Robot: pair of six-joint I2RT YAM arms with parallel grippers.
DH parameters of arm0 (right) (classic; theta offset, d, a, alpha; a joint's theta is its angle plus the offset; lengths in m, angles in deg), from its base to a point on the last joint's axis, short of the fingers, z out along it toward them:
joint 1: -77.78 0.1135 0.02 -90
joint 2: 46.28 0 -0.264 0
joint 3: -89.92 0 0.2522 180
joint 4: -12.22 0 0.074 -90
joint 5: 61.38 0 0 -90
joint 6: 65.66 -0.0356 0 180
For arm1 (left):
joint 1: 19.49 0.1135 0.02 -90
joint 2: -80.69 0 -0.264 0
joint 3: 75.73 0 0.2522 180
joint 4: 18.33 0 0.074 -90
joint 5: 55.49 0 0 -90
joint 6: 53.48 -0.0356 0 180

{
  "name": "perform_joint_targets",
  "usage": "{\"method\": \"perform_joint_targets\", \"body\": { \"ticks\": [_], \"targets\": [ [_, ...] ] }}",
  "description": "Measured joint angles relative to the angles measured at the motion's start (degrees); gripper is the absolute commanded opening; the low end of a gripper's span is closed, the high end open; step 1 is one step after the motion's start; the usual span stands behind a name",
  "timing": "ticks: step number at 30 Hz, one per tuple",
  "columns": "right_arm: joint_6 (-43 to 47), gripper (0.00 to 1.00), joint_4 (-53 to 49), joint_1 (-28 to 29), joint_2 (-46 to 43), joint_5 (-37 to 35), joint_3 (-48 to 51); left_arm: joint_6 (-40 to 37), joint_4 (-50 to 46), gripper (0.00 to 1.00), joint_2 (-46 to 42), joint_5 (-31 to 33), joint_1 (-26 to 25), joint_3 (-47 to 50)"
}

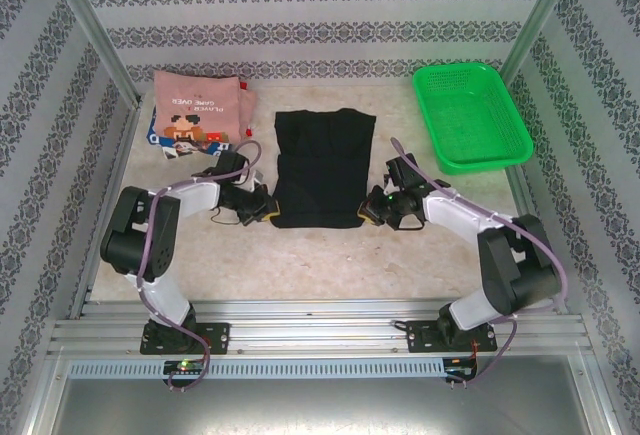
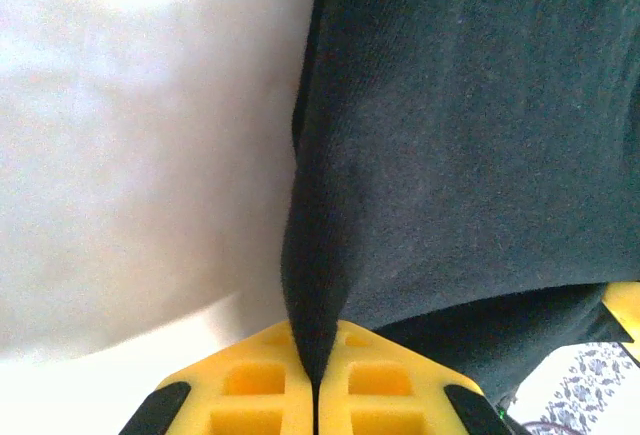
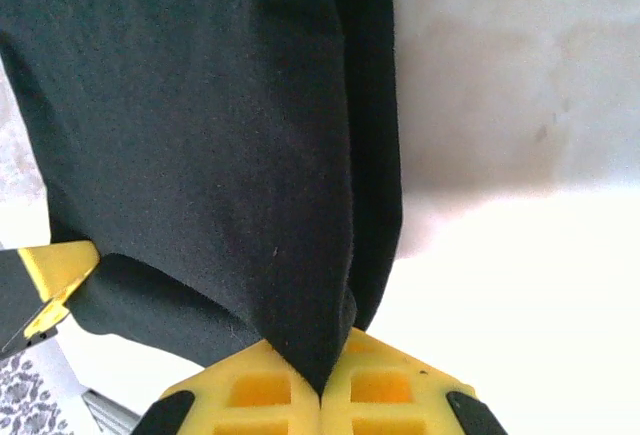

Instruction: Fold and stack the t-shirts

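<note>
The pale table carries everything, with patterned walls around it. The black t-shirt lies in the middle of the table, spread flat as a long dark rectangle with its neck at the far end and its hem near the arms. To the far right sits a green mesh basket, well apart from the shirt. At the far left the pink t-shirt lies folded, its pixel figure facing up, on top of the blue-and-white t-shirt, whose edge peeks out at the near left.

The left gripper is at the near left corner of the black t-shirt, and the right gripper is at the near right corner. In the left wrist view the left gripper has its yellow fingers pressed together on a pinched ridge of black cloth. In the right wrist view the right gripper is likewise clamped on a fold of the black t-shirt, its yellow fingers meeting with cloth between them.
</note>
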Motion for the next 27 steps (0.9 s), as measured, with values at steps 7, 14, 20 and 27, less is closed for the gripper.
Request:
{"method": "perform_joint_targets", "body": {
  "ticks": [7,14,20,27],
  "targets": [
    [-1.86,0.0,-4.59,2.6,-4.81,-0.11,0.39,0.42,-2.67,0.03,-8.02,-1.01,-0.04,2.62],
    [-0.46,0.0,-12.09,0.37,-5.29,-0.28,-8.76,0.5,-10.23,0.02,-10.45,-2.23,0.13,-5.2],
    [2.84,0.0,-15.85,-3.61,-1.95,0.02,-20.59,0.52,-12.15,0.02,-7.8,-4.79,1.84,-16.04],
    [6.34,0.0,-19.34,-5.97,9.55,1.33,-33.77,0.55,-12.5,0.02,2.43,-7.1,4.11,-26.34]
  ]
}}
